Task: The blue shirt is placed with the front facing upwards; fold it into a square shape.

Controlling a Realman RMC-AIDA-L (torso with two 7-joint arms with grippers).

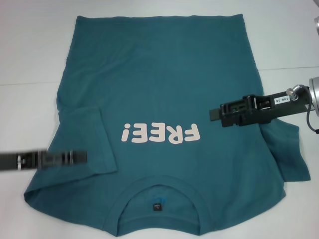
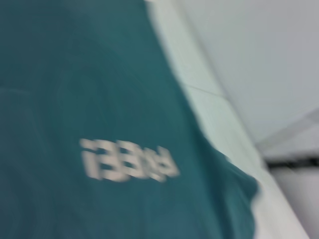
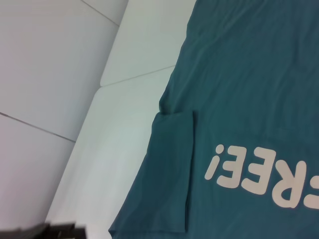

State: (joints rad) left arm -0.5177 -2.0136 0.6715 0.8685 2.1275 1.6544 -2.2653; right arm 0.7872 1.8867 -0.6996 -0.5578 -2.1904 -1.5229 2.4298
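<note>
The blue shirt (image 1: 159, 84) lies flat on the white table, front up, with its collar (image 1: 158, 186) and small dark neck tag (image 1: 157, 206) at the near edge. The pale "FREE!" lettering (image 1: 160, 133) runs across the chest. Its left sleeve (image 1: 82, 144) is folded inward onto the body, while the right sleeve (image 1: 291, 154) spreads out on the table. My left gripper (image 1: 82, 158) is low over the folded sleeve, blurred by motion. My right gripper (image 1: 213, 115) hovers over the shirt's right side, beside the lettering. The wrist views show the shirt (image 2: 75, 74) (image 3: 249, 74) and the folded sleeve (image 3: 172, 169).
The white table (image 1: 30, 50) surrounds the shirt, with bare surface on the left, the right and beyond the hem. A seam line (image 1: 25, 83) crosses the tabletop. Part of the robot's grey right arm (image 1: 311, 97) reaches in from the right edge.
</note>
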